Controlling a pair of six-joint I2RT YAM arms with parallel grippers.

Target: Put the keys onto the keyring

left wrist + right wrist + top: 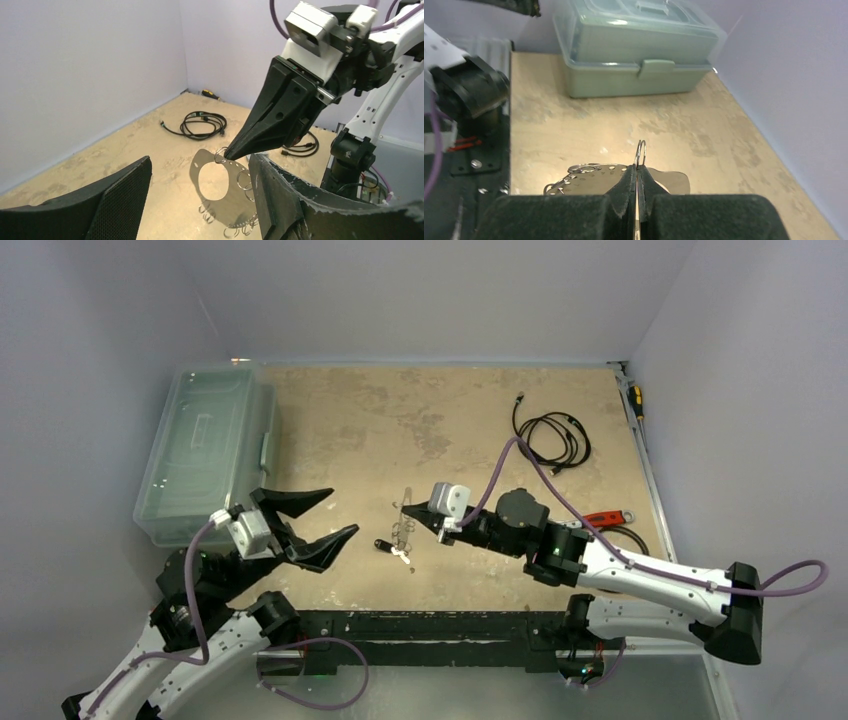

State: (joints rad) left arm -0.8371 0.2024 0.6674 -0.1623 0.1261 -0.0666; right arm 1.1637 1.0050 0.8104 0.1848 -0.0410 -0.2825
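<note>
The keyring (pixel 403 523) is a flat silvery plate with a hole in the middle and several small split rings along its edge. It also shows in the left wrist view (pixel 198 172) and the right wrist view (pixel 589 182). My right gripper (pixel 410 512) is shut on one small ring (pixel 640 150) at the plate's edge; the plate is off the table. The two keys (pixel 393 550), one black-headed and one silver, lie on the table just in front of the keyring. My left gripper (pixel 338 517) is wide open and empty, left of the keys, facing the keyring.
A pale green lidded box (pixel 205 450) stands at the left edge. A coiled black cable (pixel 553 435) lies at the back right. A red-handled wrench (pixel 605 519) lies beside my right arm, and a yellow-black screwdriver (pixel 635 400) along the right wall.
</note>
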